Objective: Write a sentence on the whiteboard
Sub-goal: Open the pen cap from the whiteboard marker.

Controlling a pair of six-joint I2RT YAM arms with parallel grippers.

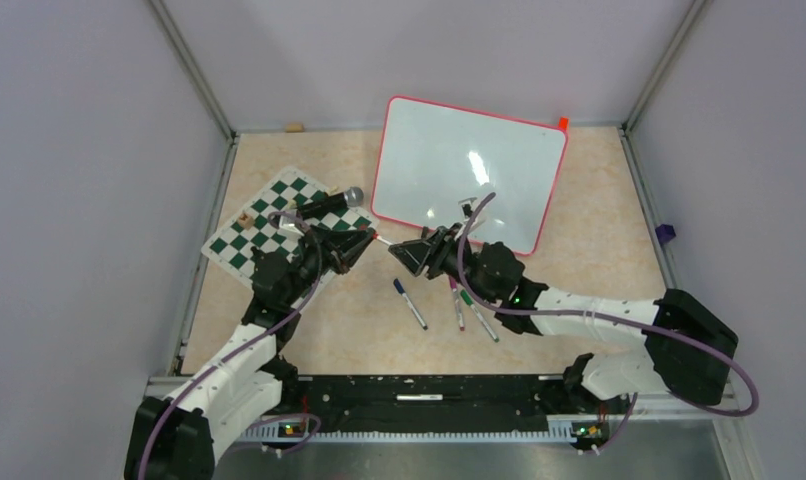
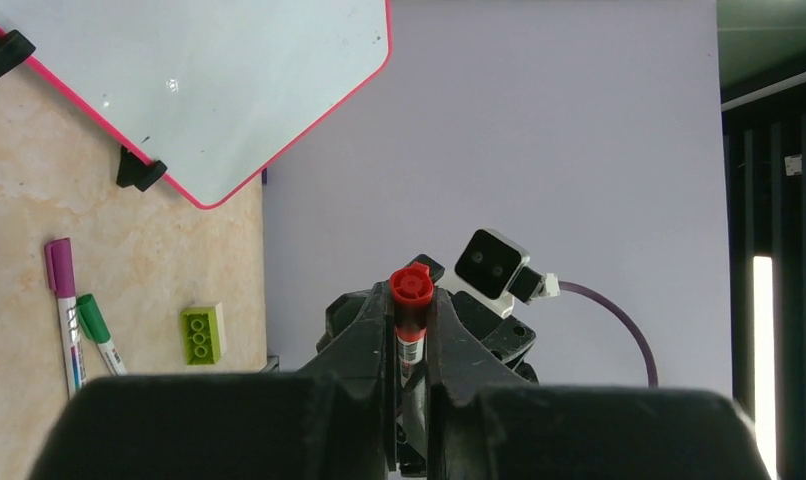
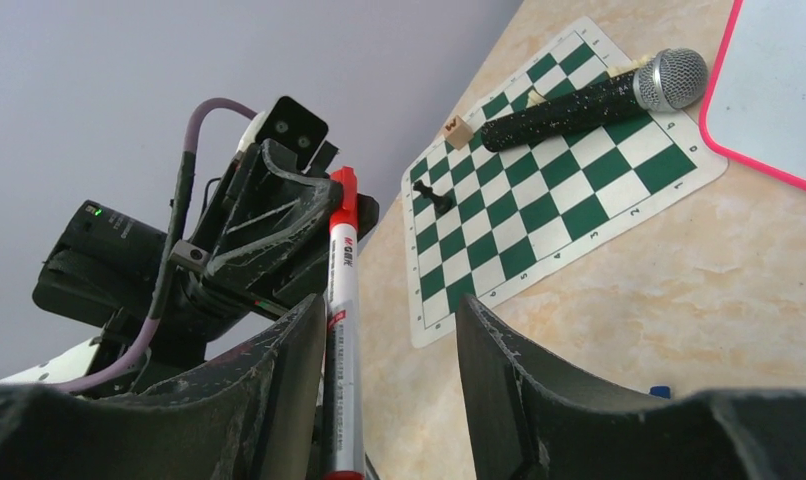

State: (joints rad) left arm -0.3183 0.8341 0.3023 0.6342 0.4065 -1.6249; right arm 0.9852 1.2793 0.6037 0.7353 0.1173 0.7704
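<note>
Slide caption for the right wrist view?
Red marker held by left hand, reaching into open right hand; chess mat and microphone beyond.

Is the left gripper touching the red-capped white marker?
Touching. Left wrist view shows the left gripper clamped tight against both sides of the red-capped white marker.

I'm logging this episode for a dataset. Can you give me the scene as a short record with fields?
task state: whiteboard shows no sentence
left gripper: shut on red marker
right gripper: open, red marker resting against one finger
arms: meeting mid-table, just in front of the whiteboard
lying loose: blue marker, purple marker, green marker
chess mat: microphone lying on it
</note>
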